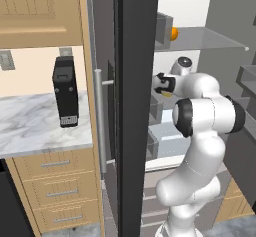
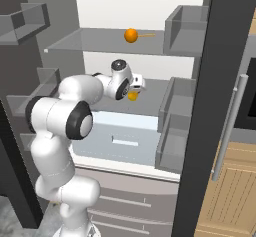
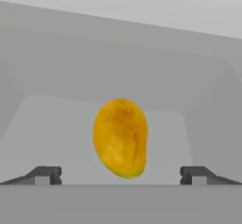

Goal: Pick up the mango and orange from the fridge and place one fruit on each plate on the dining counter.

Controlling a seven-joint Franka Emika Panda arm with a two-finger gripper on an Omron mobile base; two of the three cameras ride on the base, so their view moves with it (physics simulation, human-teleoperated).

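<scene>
White walls and grey shelves fill the inside of the fridge (image 2: 150,11), whose dark door (image 1: 135,106) stands open. Up on the top shelf (image 2: 100,43) sits the orange (image 2: 131,35). One shelf lower lies the mango (image 3: 120,138) — yellow and a bit spotty. The white arm (image 2: 60,116) bends at its elbow and reaches into the fridge at that lower shelf. Its claw (image 3: 120,175) is spread wide (one finger on each side) with the mango just ahead, not yet touched. Outside, left of the door, a marble bench (image 1: 35,126) holds a black machine (image 1: 65,92) — wooden drawers (image 1: 60,191) sit under it.
</scene>
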